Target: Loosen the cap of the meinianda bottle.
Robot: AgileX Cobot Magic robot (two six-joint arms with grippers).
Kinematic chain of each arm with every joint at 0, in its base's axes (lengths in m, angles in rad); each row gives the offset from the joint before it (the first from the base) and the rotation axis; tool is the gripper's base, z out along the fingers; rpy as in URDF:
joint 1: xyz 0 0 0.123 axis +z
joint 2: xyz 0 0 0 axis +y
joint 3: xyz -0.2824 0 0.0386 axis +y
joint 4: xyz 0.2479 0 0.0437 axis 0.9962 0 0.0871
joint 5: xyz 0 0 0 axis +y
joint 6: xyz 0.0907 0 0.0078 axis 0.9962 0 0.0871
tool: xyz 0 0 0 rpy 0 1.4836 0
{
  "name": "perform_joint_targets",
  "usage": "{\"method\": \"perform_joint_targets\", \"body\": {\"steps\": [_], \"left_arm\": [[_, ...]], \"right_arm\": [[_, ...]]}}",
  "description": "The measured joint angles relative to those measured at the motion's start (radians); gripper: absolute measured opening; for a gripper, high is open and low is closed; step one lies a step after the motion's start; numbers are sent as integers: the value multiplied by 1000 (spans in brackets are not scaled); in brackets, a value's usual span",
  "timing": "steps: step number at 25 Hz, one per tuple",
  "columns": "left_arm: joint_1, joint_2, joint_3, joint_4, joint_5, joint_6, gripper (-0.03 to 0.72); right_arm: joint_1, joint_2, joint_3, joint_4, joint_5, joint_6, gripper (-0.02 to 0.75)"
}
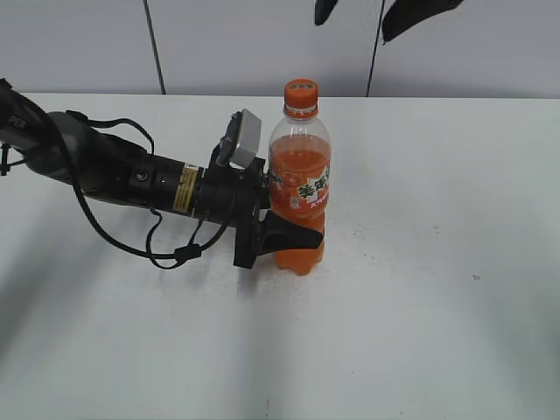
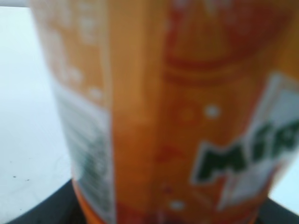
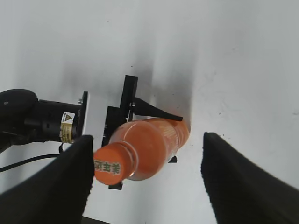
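The meinianda bottle (image 1: 300,188) stands upright on the white table, full of orange drink, with the orange cap (image 1: 300,92) on top. My left gripper (image 1: 284,234) is shut on the bottle's lower body from the left. The left wrist view is filled by the blurred orange label (image 2: 187,121). My right gripper (image 3: 147,175) hangs open above the bottle, its black fingers still higher than the cap (image 3: 111,165) and off to its right. In the exterior view only the right fingertips (image 1: 367,13) show at the top edge.
The white table (image 1: 437,262) spreads around the bottle. The left arm and its cable (image 1: 122,175) lie across the table's left half. A grey panelled wall stands behind.
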Motion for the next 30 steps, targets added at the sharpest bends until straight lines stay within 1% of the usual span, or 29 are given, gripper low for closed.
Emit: {"method": "perform_joint_targets", "body": {"steps": [8, 14, 22, 30], "left_arm": [[0, 0, 0, 0, 0, 0, 401], [0, 0, 0, 0, 0, 0, 401], [0, 0, 0, 0, 0, -1, 401], [0, 0, 0, 0, 0, -2, 401]], "right_arm": [[94, 36, -11, -30, 0, 54, 535], [141, 37, -13, -66, 3, 70, 535], [146, 50, 43, -82, 4, 75, 535], [146, 76, 46, -82, 4, 77, 527]]}}
